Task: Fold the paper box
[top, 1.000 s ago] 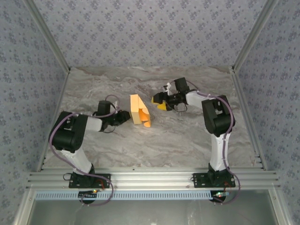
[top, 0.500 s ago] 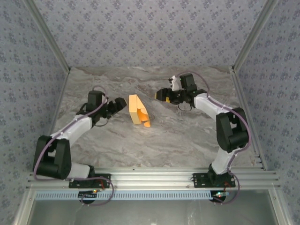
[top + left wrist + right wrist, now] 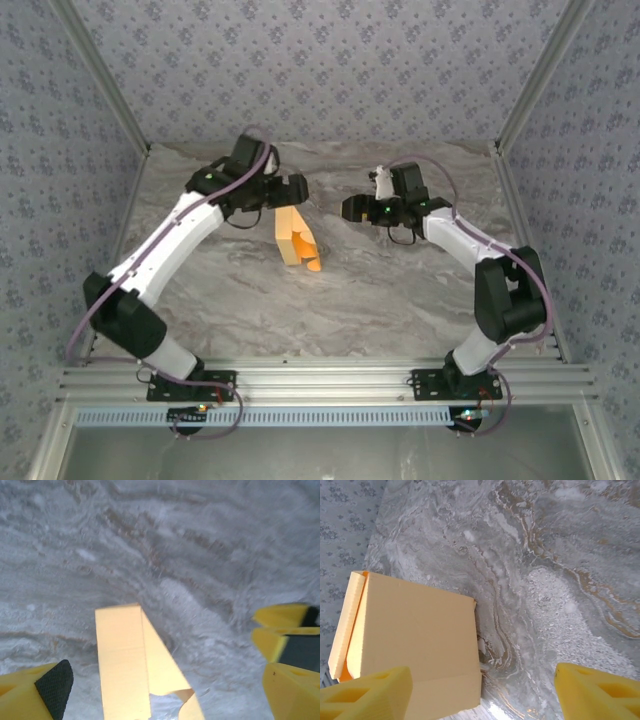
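The paper box (image 3: 291,236) lies on the marble table, a yellow-orange folded piece with a darker notched flap (image 3: 312,264) at its near end. My left gripper (image 3: 290,190) hovers open over the box's far end. In the left wrist view the box (image 3: 122,660) runs between the wide-spread fingers (image 3: 52,685) without touching them. My right gripper (image 3: 352,209) stands open to the right of the box, apart from it. In the right wrist view the box (image 3: 415,640) lies by the left finger (image 3: 365,695), with bare table between the fingers.
The marble table (image 3: 400,290) is bounded by patterned walls at the back and sides and an aluminium rail (image 3: 320,382) at the near edge. Yellow fingers of the right gripper (image 3: 282,630) show at the right of the left wrist view.
My left arm has swung from the box's left side up over its far end, and its gripper has opened wide. The right gripper has shifted slightly right. The box lies where it was.
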